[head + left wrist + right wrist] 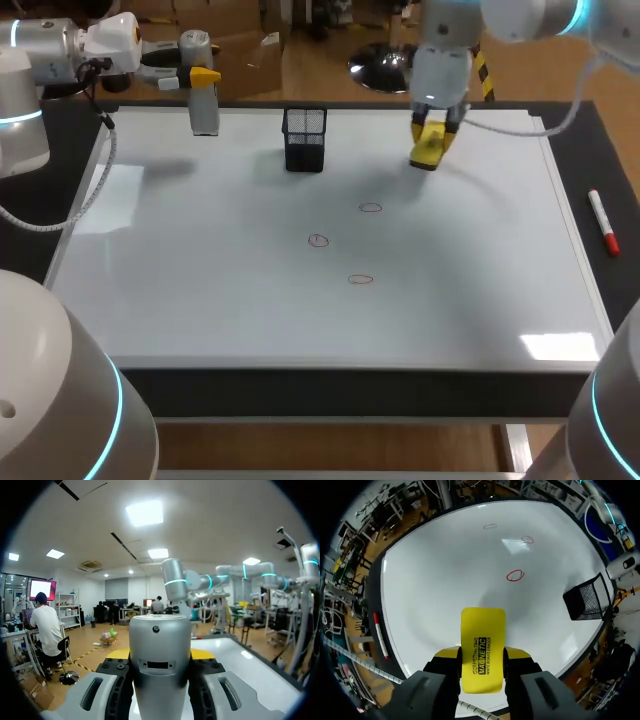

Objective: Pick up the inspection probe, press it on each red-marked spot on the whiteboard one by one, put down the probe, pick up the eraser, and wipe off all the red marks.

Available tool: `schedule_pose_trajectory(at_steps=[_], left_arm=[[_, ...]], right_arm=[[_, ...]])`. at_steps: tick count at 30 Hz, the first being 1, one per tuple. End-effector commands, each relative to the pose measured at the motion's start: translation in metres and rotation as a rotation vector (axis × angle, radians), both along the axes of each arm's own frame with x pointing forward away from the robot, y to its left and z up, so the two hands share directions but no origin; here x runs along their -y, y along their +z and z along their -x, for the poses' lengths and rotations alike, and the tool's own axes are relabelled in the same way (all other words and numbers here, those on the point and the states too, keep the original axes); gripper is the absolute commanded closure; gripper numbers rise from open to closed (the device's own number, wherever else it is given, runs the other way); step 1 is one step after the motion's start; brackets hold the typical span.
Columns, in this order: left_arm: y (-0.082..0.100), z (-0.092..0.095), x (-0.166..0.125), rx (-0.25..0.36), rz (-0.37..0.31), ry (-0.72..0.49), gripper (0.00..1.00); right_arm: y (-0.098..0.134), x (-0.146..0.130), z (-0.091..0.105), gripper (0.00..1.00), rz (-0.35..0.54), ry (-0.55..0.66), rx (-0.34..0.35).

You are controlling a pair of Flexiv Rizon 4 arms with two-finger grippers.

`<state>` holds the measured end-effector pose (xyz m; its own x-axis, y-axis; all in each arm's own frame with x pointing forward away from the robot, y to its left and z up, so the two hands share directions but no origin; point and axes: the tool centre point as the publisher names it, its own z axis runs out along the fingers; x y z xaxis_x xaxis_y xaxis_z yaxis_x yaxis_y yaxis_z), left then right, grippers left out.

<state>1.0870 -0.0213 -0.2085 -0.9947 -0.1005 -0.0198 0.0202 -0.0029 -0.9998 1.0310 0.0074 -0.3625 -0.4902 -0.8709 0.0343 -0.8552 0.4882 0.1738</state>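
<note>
White-grey left arm (60, 45), matching right arm (520, 18), glowing cyan joint rings (116, 402), grey cables (110, 150), yellow-tipped fingers (448, 653)

Black mesh pen holder (304, 140) upright — red-and-white marker (603, 222) flat, well apart to its right

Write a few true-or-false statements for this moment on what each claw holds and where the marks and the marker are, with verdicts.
1. The right claw grips the yellow eraser. True.
2. The left claw is empty. False: it is shut on the grey inspection probe.
3. Three red marks are on the whiteboard. True.
4. The red marker stands in the black mesh holder. False: it lies on the dark table strip beside the whiteboard's right edge, far from the holder.
5. The eraser covers one of the red marks. False: it is near the board's far edge, apart from all three.
</note>
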Motion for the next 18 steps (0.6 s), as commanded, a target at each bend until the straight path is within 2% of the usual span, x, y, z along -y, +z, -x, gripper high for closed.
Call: schedule_pose_trajectory(at_steps=[1,6,13,18], left_arm=[[0.002,0.002,0.0,0.0,-0.003,0.004,1.0],[0.002,0.002,0.0,0.0,-0.003,0.004,1.0],[0.002,0.002,0.0,0.0,-0.003,0.004,1.0],[0.002,0.002,0.0,0.0,-0.003,0.004,1.0]], right_arm=[[0.016,0.043,0.042,1.0,-0.002,-0.059,0.087],[0.017,0.074,0.067,1.0,-0.013,-0.153,0.09],[0.016,0.099,0.1,1.0,-0.004,-0.248,0.079],[0.012,0.116,0.114,1.0,-0.007,-0.285,0.078]])
